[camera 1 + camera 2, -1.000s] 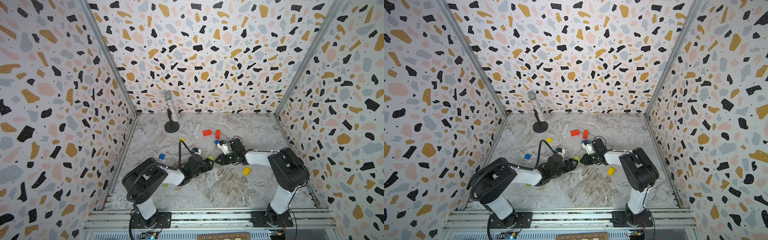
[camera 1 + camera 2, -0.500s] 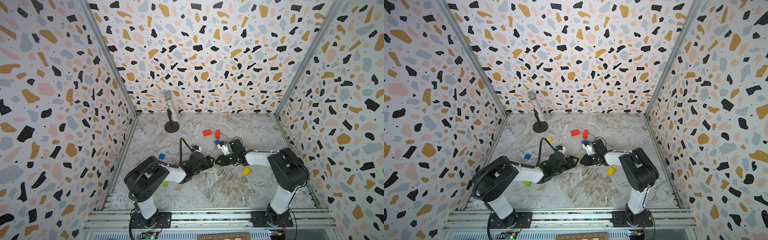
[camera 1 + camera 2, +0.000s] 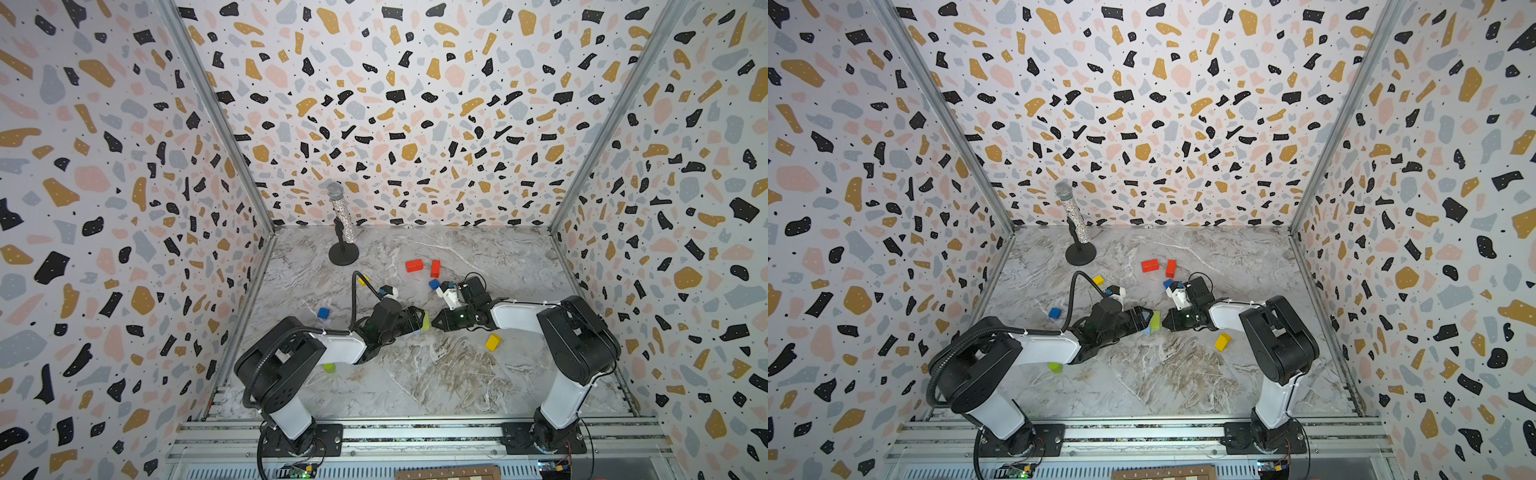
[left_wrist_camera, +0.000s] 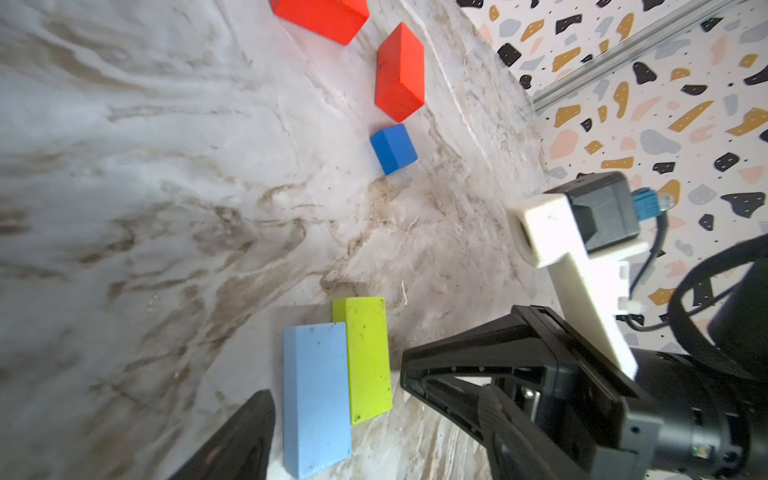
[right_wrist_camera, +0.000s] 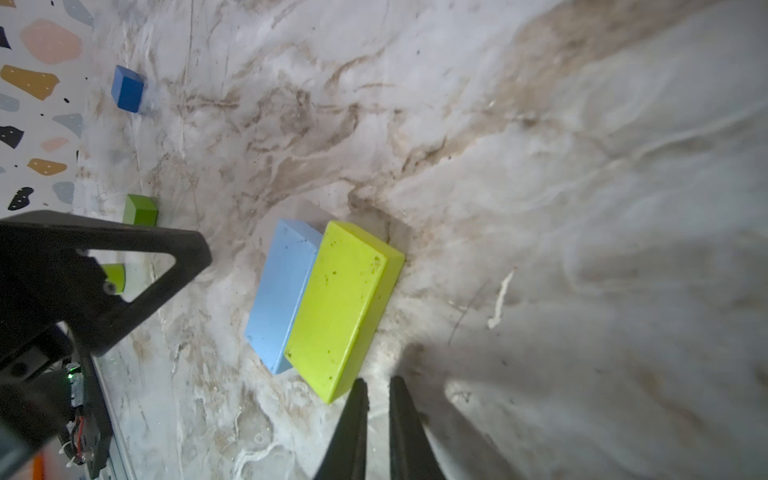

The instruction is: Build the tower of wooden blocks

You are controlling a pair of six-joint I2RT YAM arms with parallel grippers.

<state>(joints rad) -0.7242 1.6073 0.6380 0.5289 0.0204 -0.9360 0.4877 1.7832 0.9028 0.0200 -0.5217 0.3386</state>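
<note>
The tower shows only as a light-blue brick point(image 4: 316, 395) and a lime brick point(image 4: 368, 357), pressed side by side on the marble table; both top views show the lime brick point(image 3: 424, 322) point(image 3: 1155, 321). My left gripper point(image 3: 415, 323) point(image 4: 370, 440) is open and straddles the pair, with a gap between one finger point(image 4: 245, 440) and the light-blue brick. My right gripper point(image 5: 379, 415) point(image 3: 434, 323) is shut and empty, its tips just off a corner of the lime brick point(image 5: 340, 303). Two red bricks point(image 3: 414, 265) point(image 3: 435, 268) lie further back.
Loose blocks lie around: blue cubes point(image 3: 434, 284) point(image 3: 323, 313), yellow blocks point(image 3: 493, 342) point(image 3: 363, 280), a lime cylinder point(image 3: 329, 367) beside the left arm and a green block point(image 5: 140, 210). A glittery microphone point(image 3: 344, 216) on a black stand is at the back left.
My left gripper has risen a little and its fingers now flank the two bricks, and it has opened slightly. The lime cylinder has come out from under the left arm. The right arm stayed put.
</note>
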